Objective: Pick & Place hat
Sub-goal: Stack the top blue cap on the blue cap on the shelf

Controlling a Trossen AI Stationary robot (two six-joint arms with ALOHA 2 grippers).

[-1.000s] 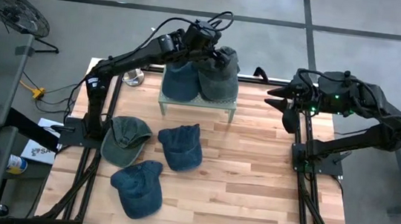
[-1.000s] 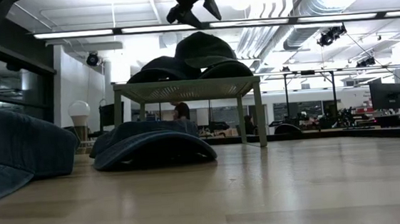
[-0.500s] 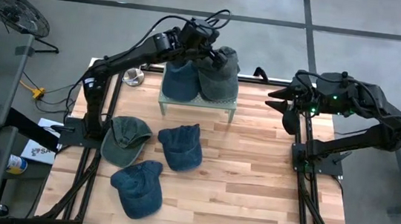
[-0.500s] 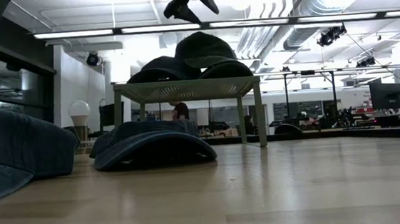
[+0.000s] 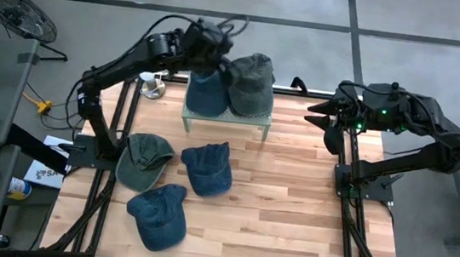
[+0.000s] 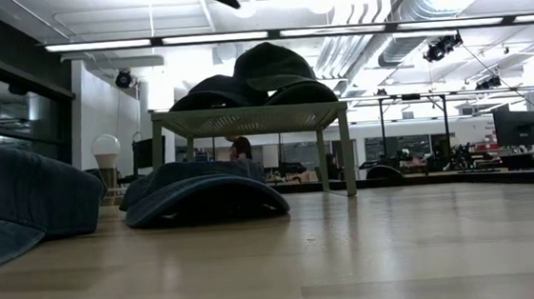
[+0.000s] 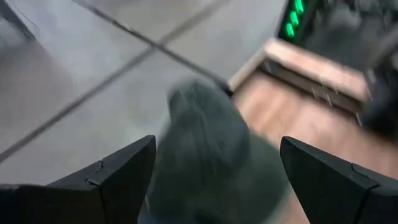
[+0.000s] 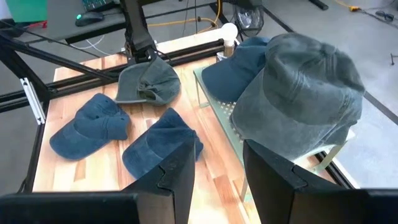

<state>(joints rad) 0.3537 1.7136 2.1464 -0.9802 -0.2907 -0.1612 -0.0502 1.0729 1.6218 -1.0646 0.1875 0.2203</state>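
A grey-green hat point(image 5: 252, 81) and a blue hat point(image 5: 207, 94) rest side by side on a small pale stand point(image 5: 225, 118) at the table's far side; both also show in the low view, the grey-green hat point(image 6: 270, 65) highest. My left gripper point(image 5: 207, 44) hovers open above the stand's far left corner, and its wrist view looks down on the grey-green hat point(image 7: 211, 162) between wide-spread fingers, clear of it. My right gripper point(image 5: 321, 117) waits open at the right edge, with nothing between its fingers point(image 8: 180, 165).
Three more hats lie on the wooden table: an olive one point(image 5: 143, 159), a blue one point(image 5: 207, 167) and another blue one point(image 5: 158, 215) nearer the front. A small lamp with a round white bulb stands left of the stand. Bare wood spreads over the right half point(image 5: 291, 203).
My left gripper has drawn back from above the hats on the stand, moving up and toward the table's left edge. The hats on the stand have stayed where they were.
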